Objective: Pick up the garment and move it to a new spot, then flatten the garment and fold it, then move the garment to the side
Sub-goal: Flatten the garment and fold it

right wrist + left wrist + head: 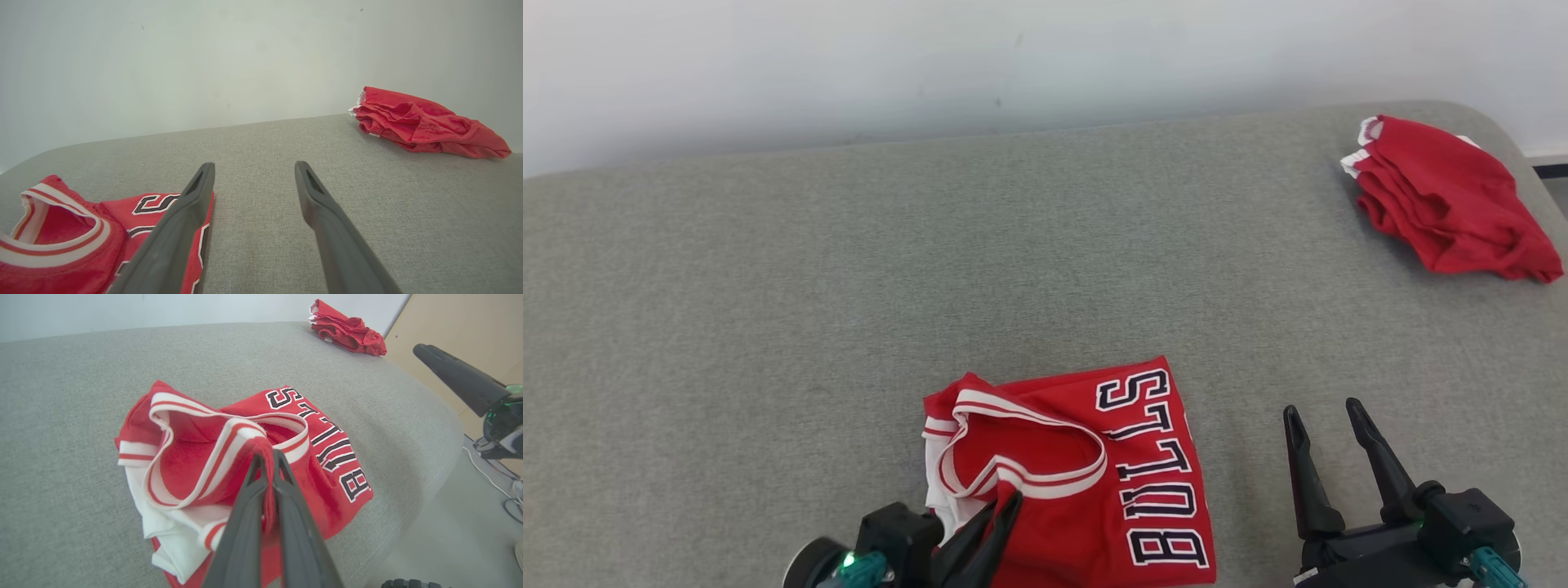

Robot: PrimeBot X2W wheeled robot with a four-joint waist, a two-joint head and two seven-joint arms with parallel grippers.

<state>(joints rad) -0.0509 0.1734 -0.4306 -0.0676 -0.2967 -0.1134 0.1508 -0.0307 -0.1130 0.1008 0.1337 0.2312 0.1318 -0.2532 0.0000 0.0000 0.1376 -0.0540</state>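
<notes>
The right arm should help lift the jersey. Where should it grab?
Probably the jersey at its edge beside the BULLS lettering, from the robot's right: it lies flat nearest the open right gripper, while the left gripper pinches the striped trim.

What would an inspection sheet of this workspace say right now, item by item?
Surface: grey padded table, carrying two garments.
Job's things: red jersey, rumpled, near the front edge, lettering facing up.
Clutter: red cloth bundle at the far right corner.
Grippers: left gripper shut on the jersey's neckline; right gripper open, to the jersey's right, holding nothing.
Cables: white cable on the floor beside the table.
Surroundings: pale wall behind the table.
</notes>
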